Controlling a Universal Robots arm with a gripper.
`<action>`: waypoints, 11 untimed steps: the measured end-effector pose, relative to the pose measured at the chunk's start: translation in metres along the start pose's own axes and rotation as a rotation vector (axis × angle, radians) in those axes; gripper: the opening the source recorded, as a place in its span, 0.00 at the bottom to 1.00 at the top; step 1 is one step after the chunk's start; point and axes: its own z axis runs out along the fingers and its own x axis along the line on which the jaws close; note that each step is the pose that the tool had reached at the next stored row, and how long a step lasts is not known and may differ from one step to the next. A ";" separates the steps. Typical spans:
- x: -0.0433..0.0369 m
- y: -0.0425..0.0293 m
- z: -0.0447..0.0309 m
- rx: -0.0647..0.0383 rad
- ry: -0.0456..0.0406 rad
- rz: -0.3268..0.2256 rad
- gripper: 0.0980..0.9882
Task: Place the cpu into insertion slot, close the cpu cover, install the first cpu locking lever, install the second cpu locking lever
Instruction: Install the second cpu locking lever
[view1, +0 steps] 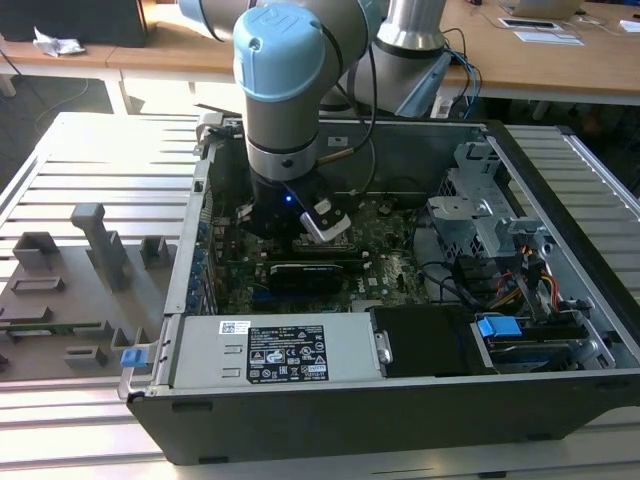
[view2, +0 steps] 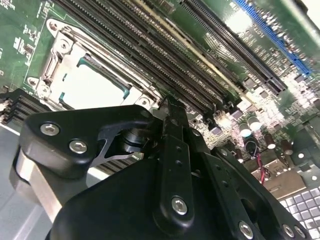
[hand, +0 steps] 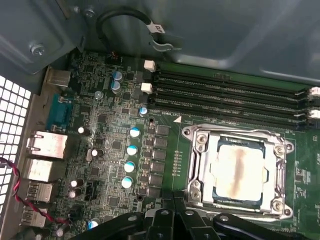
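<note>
The arm (view1: 290, 90) reaches down into the open computer case (view1: 350, 400), which lies on a slatted metal surface (view1: 80, 170). The tool (view1: 300, 225) sits low over the motherboard (view1: 390, 260), centre-left of the exterior view.

In both wrist views the cpu (hand: 236, 170) lies flat inside the insertion slot (hand: 199, 172), its silvery-grey top facing up. In the first wrist view the slot occupies the lower right of the frame. The cpu cover (hand: 275, 172) is folded down over the chip, with the metal top showing through the cover's central window. In the second wrist view the same socket appears at upper left, with the cpu (view2: 92, 87) bright inside the frame of the cover (view2: 52, 70).

The long memory slots (hand: 230, 95) run just beside the socket, across the upper right of the first wrist view. The rear port connectors (hand: 47, 145) line the left edge of that frame, with a row of capacitors (hand: 131, 150) between them and the socket.

The tool's black linkage occupies the lower half of the second wrist view (view2: 172, 125), its fingers drawn together to a narrow tip with nothing between them. The tip stands over the board just beside the socket corner, apart from the cpu.

A grey fixture tray (view1: 70, 290) lies on the surface at the left of the exterior view.
</note>
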 end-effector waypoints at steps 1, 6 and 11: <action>-0.0003 0.0014 0.0010 0.000 0.0008 -0.005 0.01; -0.0007 0.0033 0.0029 -0.001 0.0030 -0.019 0.01; -0.0015 0.0055 -0.0071 0.001 0.0035 -0.020 0.01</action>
